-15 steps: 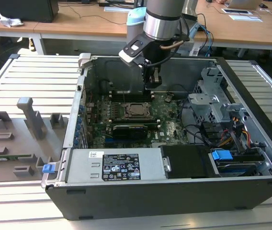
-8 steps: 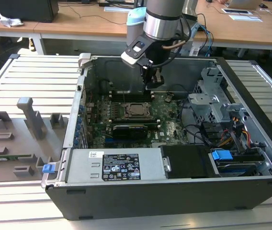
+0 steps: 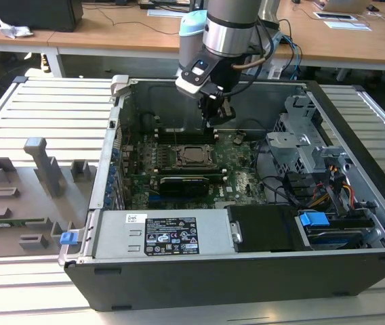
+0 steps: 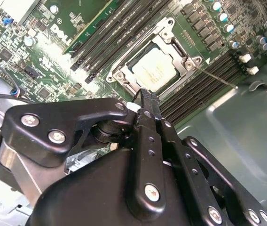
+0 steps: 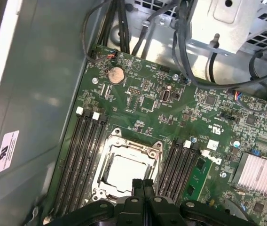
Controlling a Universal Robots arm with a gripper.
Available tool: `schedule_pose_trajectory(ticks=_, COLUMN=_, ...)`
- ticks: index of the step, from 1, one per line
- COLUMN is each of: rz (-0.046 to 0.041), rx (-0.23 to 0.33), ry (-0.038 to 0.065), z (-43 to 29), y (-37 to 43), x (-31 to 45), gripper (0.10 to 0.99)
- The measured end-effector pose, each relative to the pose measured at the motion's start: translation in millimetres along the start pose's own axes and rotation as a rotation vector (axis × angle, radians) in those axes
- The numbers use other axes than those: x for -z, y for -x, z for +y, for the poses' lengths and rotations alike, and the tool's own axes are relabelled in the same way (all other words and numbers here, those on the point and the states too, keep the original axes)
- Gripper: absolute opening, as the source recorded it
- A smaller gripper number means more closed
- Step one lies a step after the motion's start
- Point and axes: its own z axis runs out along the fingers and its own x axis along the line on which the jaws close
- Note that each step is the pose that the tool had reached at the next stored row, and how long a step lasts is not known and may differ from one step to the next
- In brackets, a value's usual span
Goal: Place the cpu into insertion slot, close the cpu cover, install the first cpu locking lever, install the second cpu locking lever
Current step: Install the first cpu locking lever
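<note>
Here, an open computer case [image 3: 213, 288] lies on a slatted desk [image 3: 43, 101], and the robot arm reaches down into it from above. The jaws are pressed together and hold nothing. In the exterior view they hang just above the green motherboard [image 3: 240, 176], close beside the far edge of the processor socket.

The cpu [image 5: 128, 170] sits flat inside the insertion slot [image 5: 103, 175]. Its pale metal top shows through the window of the cpu cover [image 5: 109, 147], which appears folded down over it. In the second wrist view a thin wire locking lever [image 4: 214, 77] sticks out from one corner of the cover, across the black memory slots [image 4: 194, 94], and looks unlatched.

The step in hand seems to be the first lever. Doing it well probably means meeting the wire with the closed tips near its free end, where leverage is best. The tips would then push it down in a smooth arc and sideways under its hook, clear of the memory slots and the small parts on the board. The wire is thin and springy and could slip off, so a slow, steady press seems wise. Whether the other lever is latched cannot be told.
</note>
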Motion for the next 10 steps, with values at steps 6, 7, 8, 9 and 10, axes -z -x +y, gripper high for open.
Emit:
schedule_pose_trajectory(ticks=6, rz=-0.0044, rx=0.079, ry=-0.001, z=0.0, y=0.0, x=0.0, gripper=0.106)
schedule_pose_trajectory(ticks=7, rz=-0.0049, rx=0.088, ry=-0.001, z=0.0, y=0.0, x=0.0, gripper=0.106)
schedule_pose_trajectory(ticks=8, rz=-0.0055, rx=0.098, ry=-0.001, z=0.0, y=0.0, x=0.0, gripper=0.106)
schedule_pose_trajectory(ticks=9, rz=-0.0064, rx=0.115, ry=-0.001, z=0.0, y=0.0, x=0.0, gripper=0.106)
schedule_pose_trajectory(ticks=10, rz=-0.0073, rx=0.131, ry=-0.001, z=0.0, y=0.0, x=0.0, gripper=0.106)
